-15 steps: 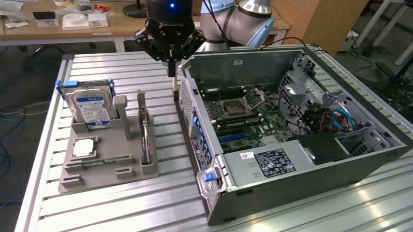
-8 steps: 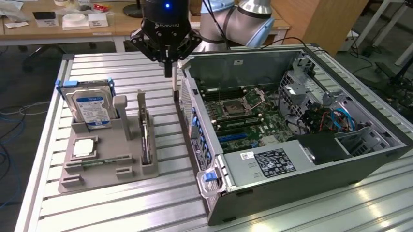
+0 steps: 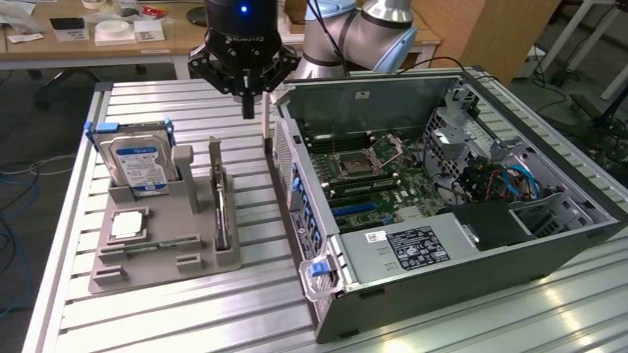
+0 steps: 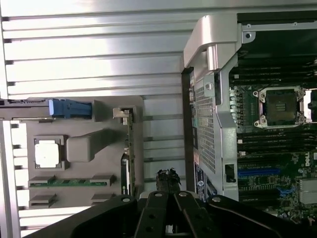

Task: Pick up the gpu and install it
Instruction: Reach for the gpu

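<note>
Closed tool; gpu in grey holder

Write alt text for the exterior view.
The arm's shut gripper hangs above the slatted table, between a gray holder and an open computer case. The gpu stands on edge in the holder; a hard drive stands there too.

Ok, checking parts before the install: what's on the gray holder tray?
On the gray tray: the hard drive upright, the gpu standing on edge in its slot, a square silver chip lying flat and a green memory stick standing on its long edge. The slot walls cover the gpu's lower edge.
</note>
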Controlling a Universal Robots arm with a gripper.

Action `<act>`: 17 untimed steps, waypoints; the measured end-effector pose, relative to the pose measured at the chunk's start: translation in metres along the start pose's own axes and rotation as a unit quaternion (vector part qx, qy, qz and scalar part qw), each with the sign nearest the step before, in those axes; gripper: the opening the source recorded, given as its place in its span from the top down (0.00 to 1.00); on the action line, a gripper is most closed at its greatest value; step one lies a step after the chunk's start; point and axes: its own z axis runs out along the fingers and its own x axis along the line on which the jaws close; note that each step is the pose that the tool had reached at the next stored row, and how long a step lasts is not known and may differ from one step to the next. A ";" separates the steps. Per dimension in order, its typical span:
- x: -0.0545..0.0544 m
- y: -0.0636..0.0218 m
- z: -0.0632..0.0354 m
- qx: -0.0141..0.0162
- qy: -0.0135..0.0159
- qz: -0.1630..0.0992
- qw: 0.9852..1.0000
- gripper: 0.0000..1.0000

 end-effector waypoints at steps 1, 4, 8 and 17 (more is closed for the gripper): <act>0.002 -0.0001 0.0000 0.000 0.000 0.000 1.000 0.90; 0.007 -0.0005 0.0001 0.000 0.000 0.000 1.000 0.90; 0.014 -0.0011 0.0001 0.000 0.000 0.000 1.000 0.90; 0.031 -0.0023 0.0003 0.000 0.000 0.000 1.000 0.90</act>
